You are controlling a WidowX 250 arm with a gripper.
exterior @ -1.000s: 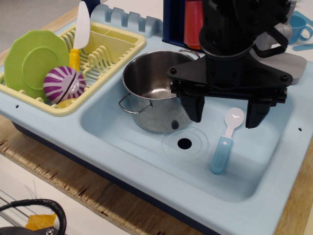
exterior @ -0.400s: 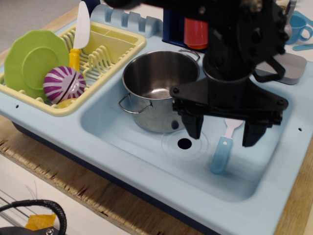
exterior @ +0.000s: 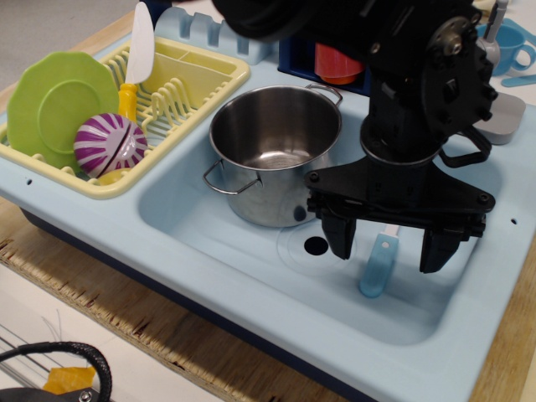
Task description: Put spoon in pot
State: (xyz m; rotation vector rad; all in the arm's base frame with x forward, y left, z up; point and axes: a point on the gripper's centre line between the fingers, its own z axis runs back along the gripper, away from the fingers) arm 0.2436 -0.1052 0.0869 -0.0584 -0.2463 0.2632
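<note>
The gripper (exterior: 390,245) hangs over the spoon (exterior: 377,266), its fingers (exterior: 340,235) spread wide to either side of the flat light-blue handle; the white bowl end is hidden under the arm. The spoon lies on the smooth plastic sink (exterior: 251,260) floor, beside the shiny steel pot (exterior: 268,159). Best to drop straight down, centre on the thin handle, and close gently, since slick plastic may slip

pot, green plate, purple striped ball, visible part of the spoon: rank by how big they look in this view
1. pot
2. green plate
3. purple striped ball
4. spoon, only its blue handle shows; the gripper hides the bowl
</note>
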